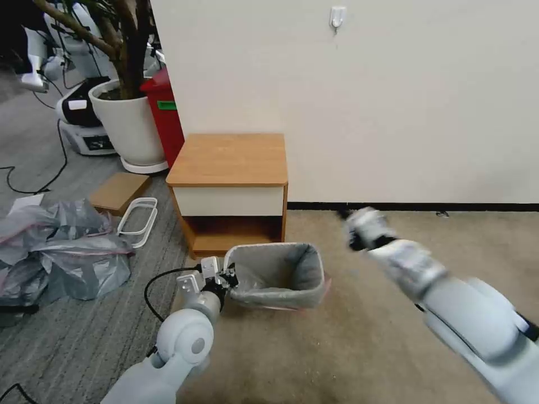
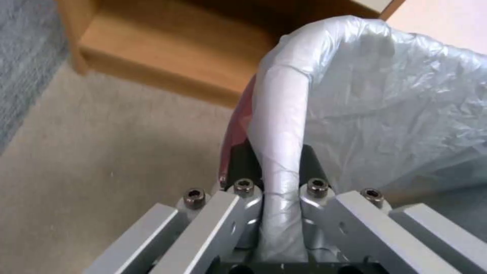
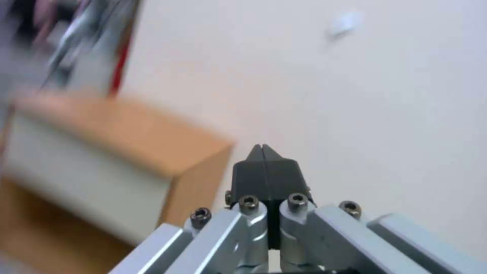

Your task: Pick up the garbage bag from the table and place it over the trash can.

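A wooden table (image 1: 227,160) stands against a cream wall on beige carpet. Before it, the garbage bag (image 1: 264,272) lines the trash can (image 2: 278,125). The left gripper (image 1: 229,279) pinches the bag-covered rim. The right gripper (image 1: 343,214), fingers together and empty, hovers blurred nearby.

Even, soft indoor light fills the head view, with no glare on the pale wall (image 1: 393,101) and only a faint shadow inside the nightstand's (image 1: 230,160) open shelf. The right arm (image 1: 426,280) is smeared by motion blur there, and in the right wrist view the nightstand and wall hook (image 3: 345,22) are blurred while the right gripper (image 3: 264,152) stays sharp. The left wrist view is crisp on the garbage bag (image 2: 385,99), dimmer toward the far shelf.
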Motion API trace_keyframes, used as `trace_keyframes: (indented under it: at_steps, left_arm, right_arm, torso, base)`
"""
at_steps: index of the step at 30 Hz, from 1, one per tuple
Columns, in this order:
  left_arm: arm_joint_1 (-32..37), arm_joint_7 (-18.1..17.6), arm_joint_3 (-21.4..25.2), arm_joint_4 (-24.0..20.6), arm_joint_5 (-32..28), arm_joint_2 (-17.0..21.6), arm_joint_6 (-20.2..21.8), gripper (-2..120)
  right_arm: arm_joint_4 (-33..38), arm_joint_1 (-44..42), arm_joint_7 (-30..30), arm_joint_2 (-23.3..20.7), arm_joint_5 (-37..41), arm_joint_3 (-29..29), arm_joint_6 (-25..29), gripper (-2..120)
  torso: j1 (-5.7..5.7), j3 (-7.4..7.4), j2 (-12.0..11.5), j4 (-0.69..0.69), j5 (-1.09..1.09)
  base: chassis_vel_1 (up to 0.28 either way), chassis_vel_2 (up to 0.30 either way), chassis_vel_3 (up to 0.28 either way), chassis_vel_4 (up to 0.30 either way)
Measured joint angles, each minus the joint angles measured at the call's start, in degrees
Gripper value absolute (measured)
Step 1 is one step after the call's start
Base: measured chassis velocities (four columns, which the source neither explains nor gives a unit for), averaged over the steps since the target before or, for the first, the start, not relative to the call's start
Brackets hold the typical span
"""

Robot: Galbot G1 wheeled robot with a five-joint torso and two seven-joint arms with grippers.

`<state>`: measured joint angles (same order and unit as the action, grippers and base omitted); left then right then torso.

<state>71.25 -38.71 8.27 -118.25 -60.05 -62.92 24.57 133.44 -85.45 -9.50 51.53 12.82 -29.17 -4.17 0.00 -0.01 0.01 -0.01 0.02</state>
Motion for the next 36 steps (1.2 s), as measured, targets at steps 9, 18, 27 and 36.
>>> trace_keyframes:
  at_steps: [9,18,27,36]
  left_arm:
    - [1.7,-0.9,1.5,1.0,-2.1,1.5,1.5,4]
    - [3.1,-4.0,1.7,2.6,-4.9,0.7,3.0,4]
    - [2.0,-4.6,0.7,4.8,-5.1,-0.5,2.7,4]
    - [2.0,-4.5,0.5,4.5,-5.0,0.1,2.7,34]
  right_arm:
    - [-3.4,-11.8,-1.0,17.6,-3.6,-5.6,25.8,4]
    - [-2.9,-14.5,-0.6,24.5,-9.0,-4.1,25.8,19]
    - [-4.4,-14.7,-0.4,25.8,-10.9,-3.8,25.5,20]
    - [-4.8,-14.5,-0.3,25.7,-11.0,-3.8,25.1,20]
  torso:
    - [0.0,0.01,0.0,0.02,-0.02]
    - [0.0,0.01,0.0,0.01,-0.02]
    - [0.0,-0.01,0.0,0.04,0.04]
    - [0.0,0.01,0.0,0.01,-0.04]
  base:
    - [0.0,0.0,0.0,0.0]
    - [0.0,0.0,0.0,0.0]
    - [0.0,0.0,0.0,0.0]
    - [0.0,0.0,0.0,0.0]
